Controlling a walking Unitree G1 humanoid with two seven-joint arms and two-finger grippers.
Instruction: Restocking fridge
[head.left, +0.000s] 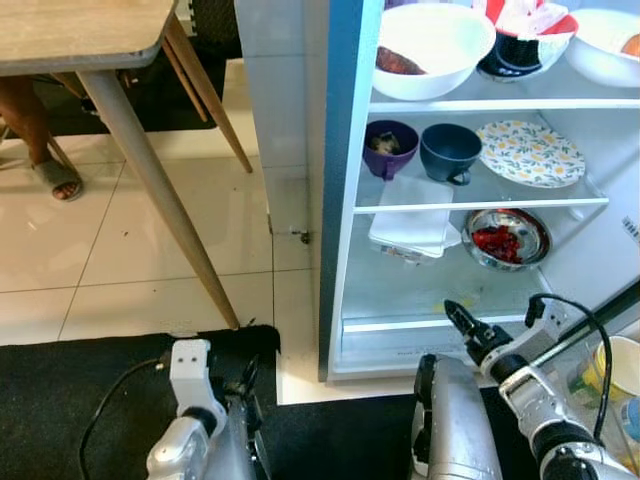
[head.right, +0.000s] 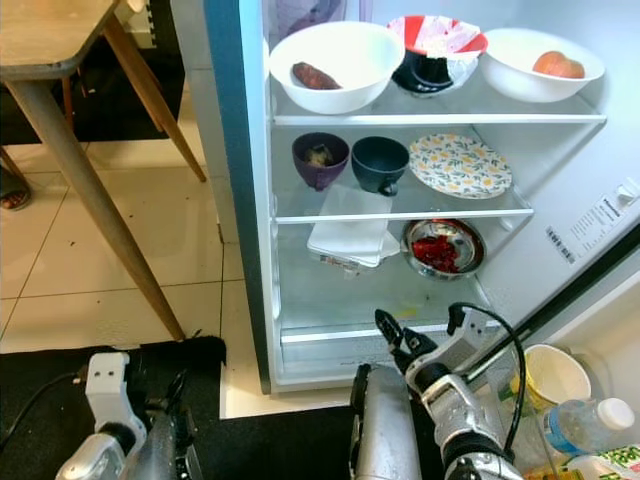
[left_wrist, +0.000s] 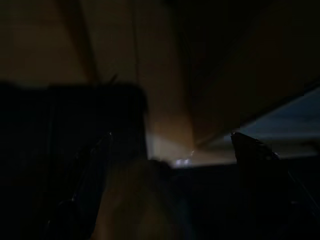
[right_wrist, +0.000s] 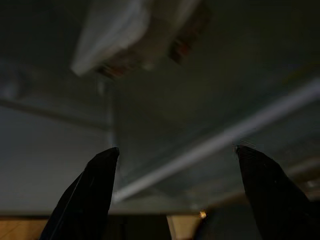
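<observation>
Tiled kitchen floor (head.left: 130, 250), black mat (head.left: 60, 390), open fridge (head.right: 240, 200) ahead. Right pincer (right_wrist: 175, 155) wide open, empty, at the lip of the bottom shelf (head.right: 380, 300). Beyond it, a white packet (head.right: 350, 235) and steel bowl (head.right: 443, 247); contents red, unclear. Door sticker (head.right: 590, 225) too small to read. Left pincer (left_wrist: 175, 150) low over the mat, dark, apparently open.

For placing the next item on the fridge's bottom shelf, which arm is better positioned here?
Probably the right. The right gripper is raised at the fridge's bottom shelf, fingers open and empty, near the door bottle. The left gripper hangs low over the black mat, beside the fridge.
</observation>
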